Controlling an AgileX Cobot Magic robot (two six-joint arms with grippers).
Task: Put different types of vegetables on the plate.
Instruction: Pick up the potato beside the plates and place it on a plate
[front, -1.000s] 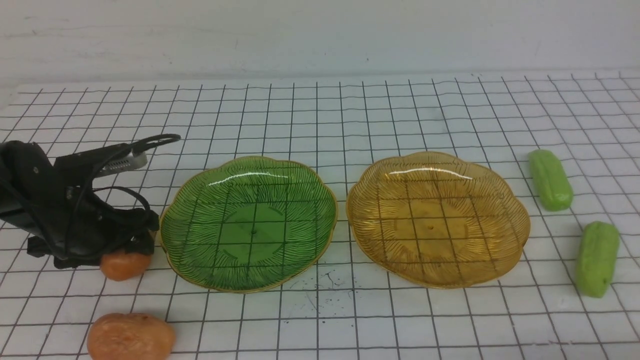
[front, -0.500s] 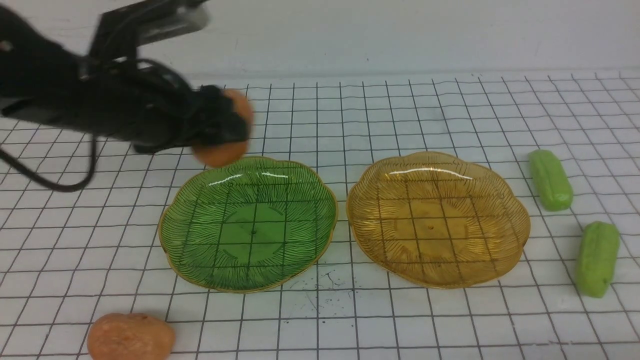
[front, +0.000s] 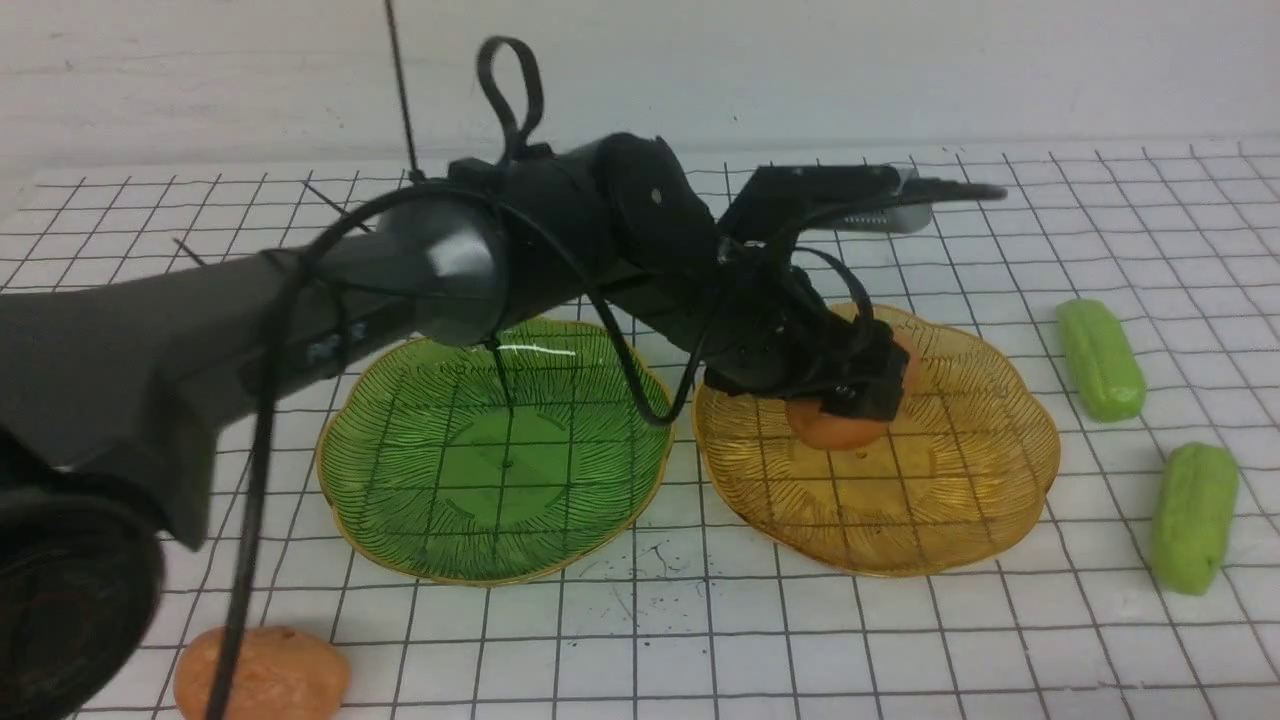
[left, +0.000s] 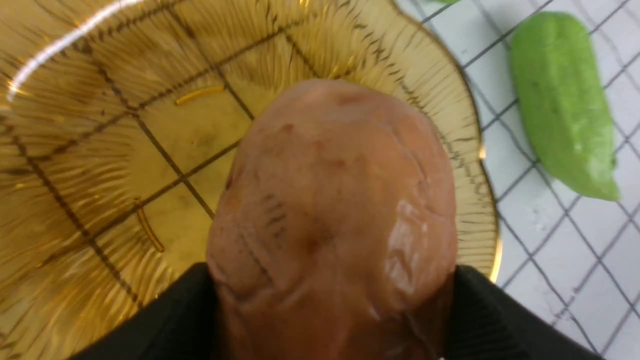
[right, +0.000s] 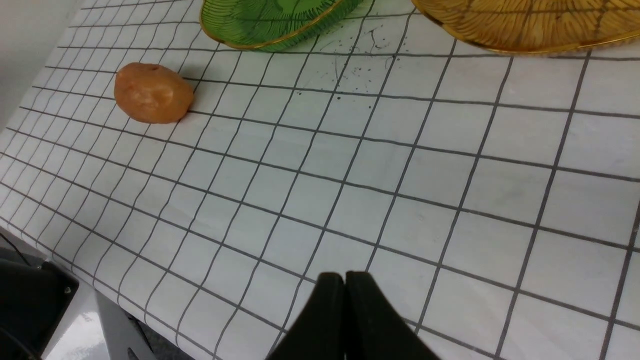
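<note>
My left gripper (front: 850, 405) is shut on an orange-brown potato (front: 835, 428) and holds it low over the left half of the amber plate (front: 990, 470). In the left wrist view the potato (left: 335, 210) fills the middle between the black fingers (left: 480, 315), above the amber plate (left: 100, 150). A second potato (front: 262, 672) lies at the front left and shows in the right wrist view (right: 152, 93). Two green cucumber pieces (front: 1100, 358) (front: 1193, 516) lie right of the amber plate. My right gripper (right: 345, 280) is shut and empty over the table's front.
A green plate (front: 400, 540) stands left of the amber one, under my left arm, and its rim shows in the right wrist view (right: 260, 30). The table's front edge (right: 100, 290) is near my right gripper. A white wall runs behind the gridded table.
My left gripper lifted the potato from the table left of the green plate, carried it right over the green plate, and now holds it low over the amber plate.
</note>
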